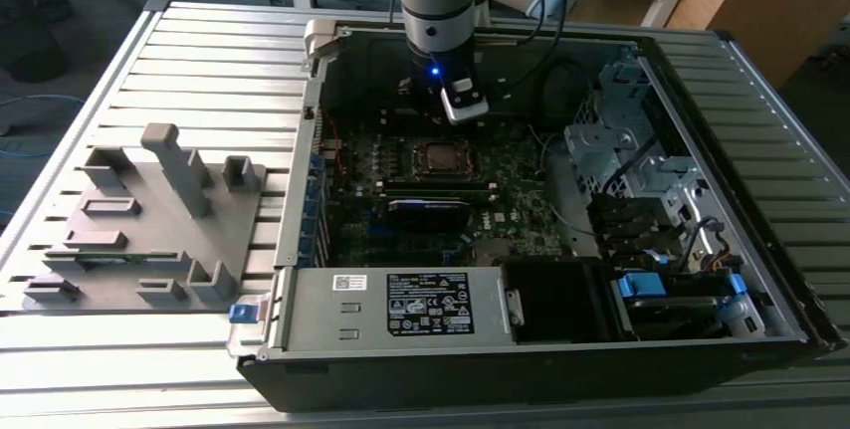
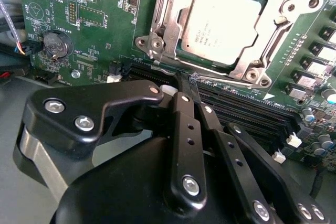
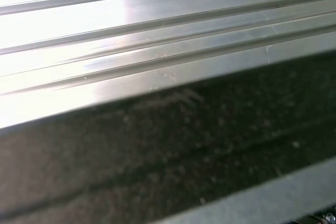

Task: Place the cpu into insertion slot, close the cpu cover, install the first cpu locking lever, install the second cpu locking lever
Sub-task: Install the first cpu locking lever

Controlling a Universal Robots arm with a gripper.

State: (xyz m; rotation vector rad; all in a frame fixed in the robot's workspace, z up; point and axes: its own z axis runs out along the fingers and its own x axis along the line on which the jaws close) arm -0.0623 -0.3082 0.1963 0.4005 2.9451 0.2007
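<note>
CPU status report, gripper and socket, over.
Black gripper, fingers shut, empty, poised beside the socket. Square silver-grey cpu seated in the insertion slot, silver metal frame cpu cover down around it. Nothing in the way.

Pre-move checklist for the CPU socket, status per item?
1. cpu seated in the insertion slot: ok, it lies flat inside the socket in the second wrist view.
2. cpu cover closed over the chip: ok, the silver frame lies around the chip's top.
3. Locking levers latched: cannot tell from these views.
4. pincer empty: ok, its fingers are together with nothing between them.
5. Pincer clear of the board: cannot tell; its tip is over the black memory slots beside the socket, contact not visible.
6. Arm inside the open computer case, above the socket: ok in the exterior view.
</note>
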